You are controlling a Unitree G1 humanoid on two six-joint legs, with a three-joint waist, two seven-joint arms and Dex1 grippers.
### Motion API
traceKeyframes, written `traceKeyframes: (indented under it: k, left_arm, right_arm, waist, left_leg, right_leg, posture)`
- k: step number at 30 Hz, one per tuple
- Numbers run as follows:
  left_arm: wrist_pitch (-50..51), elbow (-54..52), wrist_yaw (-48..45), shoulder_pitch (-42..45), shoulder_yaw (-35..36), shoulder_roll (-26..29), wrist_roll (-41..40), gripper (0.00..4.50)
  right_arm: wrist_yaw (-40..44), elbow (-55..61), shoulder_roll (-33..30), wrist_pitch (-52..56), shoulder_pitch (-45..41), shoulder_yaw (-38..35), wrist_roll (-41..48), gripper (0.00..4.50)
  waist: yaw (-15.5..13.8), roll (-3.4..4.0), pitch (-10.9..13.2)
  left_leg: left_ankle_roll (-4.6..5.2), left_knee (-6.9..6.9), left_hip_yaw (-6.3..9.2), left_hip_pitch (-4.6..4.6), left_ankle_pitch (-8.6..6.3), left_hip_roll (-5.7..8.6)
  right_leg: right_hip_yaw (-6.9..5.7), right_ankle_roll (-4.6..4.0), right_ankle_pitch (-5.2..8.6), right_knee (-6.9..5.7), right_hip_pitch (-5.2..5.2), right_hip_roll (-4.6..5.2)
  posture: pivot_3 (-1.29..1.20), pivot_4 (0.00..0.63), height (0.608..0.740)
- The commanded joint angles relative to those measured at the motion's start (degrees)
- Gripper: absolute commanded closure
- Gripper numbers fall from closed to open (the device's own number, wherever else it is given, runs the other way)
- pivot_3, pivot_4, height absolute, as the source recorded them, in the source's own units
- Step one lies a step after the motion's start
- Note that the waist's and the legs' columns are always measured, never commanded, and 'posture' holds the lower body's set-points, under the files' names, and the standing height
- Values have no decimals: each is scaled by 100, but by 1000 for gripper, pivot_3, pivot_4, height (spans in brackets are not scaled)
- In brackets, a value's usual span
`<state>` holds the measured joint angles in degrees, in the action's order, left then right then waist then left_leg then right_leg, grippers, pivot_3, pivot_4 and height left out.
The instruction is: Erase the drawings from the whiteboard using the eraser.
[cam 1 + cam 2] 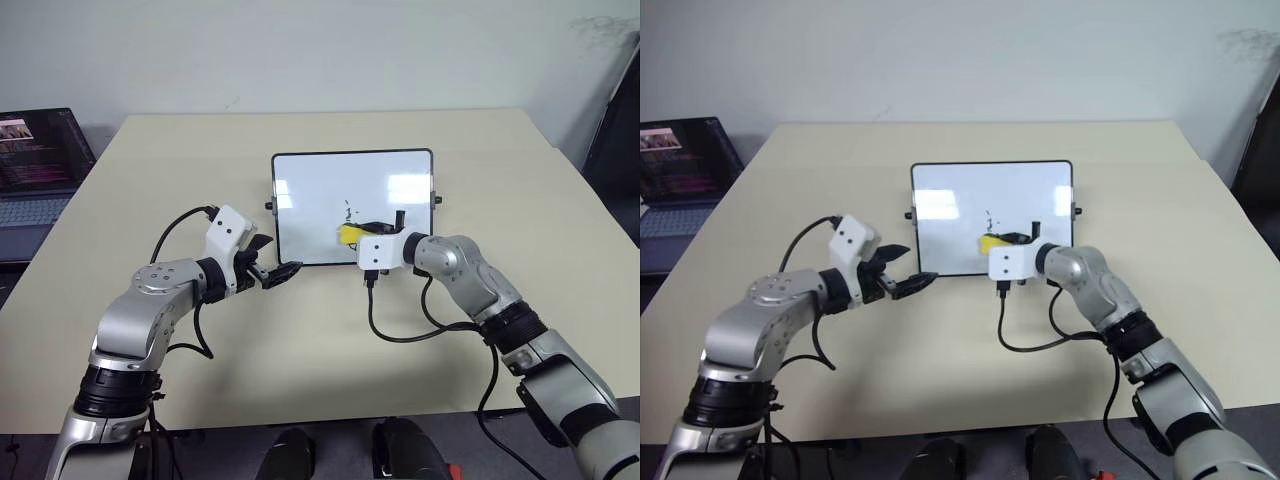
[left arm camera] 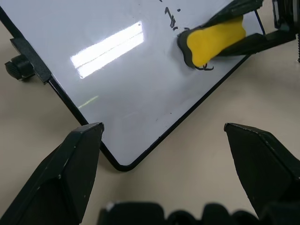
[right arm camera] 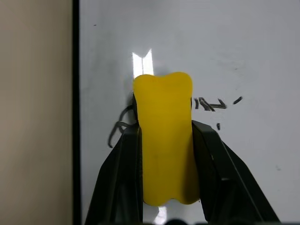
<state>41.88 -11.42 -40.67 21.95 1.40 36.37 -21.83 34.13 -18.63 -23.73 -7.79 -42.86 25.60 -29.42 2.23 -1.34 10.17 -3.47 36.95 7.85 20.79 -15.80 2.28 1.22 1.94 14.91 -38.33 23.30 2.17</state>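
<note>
The left gripper (image 1: pixel 272 262) hangs just off the near left corner of the whiteboard (image 1: pixel 310 190), its two black fingers (image 2: pixel 70 168) spread wide with nothing between them; from there it seems placed to steady the board's edge should the frame slide, though it touches nothing now. Just ahead of it and to its right the board stands on the table (image 1: pixel 150 160), a black knob on each side. Further right, the right gripper (image 1: pixel 358 233) is clamped on the eraser (image 3: pixel 165 140), one finger on each long side, yellow back outward and black face against the white surface. This hold probably lets the arm press and drag. The drawings (image 3: pixel 213 104) lie touching and just beside the eraser, a loop on one side, short strokes on the other.
</note>
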Motion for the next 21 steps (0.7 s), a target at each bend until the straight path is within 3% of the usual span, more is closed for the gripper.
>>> traceKeyframes:
  k: [1,8,17,21]
  left_arm:
    - [-79,-137,-13,72,3,7,-3,0]
    - [-61,-163,-13,62,-6,-10,-11,0]
    - [-46,-159,3,106,-32,-45,-17,0]
    - [-40,-175,15,97,-19,-28,-23,0]
  right_arm:
    - [-585,409,124,-433,-195,-488,312,3410]
    - [-1328,-23,218,-129,-502,-791,125,3410]
    - [-1336,-777,540,92,-775,-335,-189,3410]
    - [-894,-759,425,256,-610,-159,-203,3410]
  waist:
    - [9,0,0]
    - [-2,-1,0]
    - [30,0,0]
    - [30,0,0]
  left_leg:
    - [-1,1,0,0,0,-1]
    - [-16,-1,-7,3,9,4]
    - [-14,-2,-9,3,8,3]
    - [-14,-2,-9,3,7,3]
  right_leg:
    - [1,0,0,-7,3,0]
    - [11,-2,0,-30,19,3]
    - [13,-2,0,-31,21,2]
    - [14,-2,1,-30,21,2]
  posture:
    - [0,150,740]
    - [0,150,740]
    - [0,150,740]
    - [0,150,740]
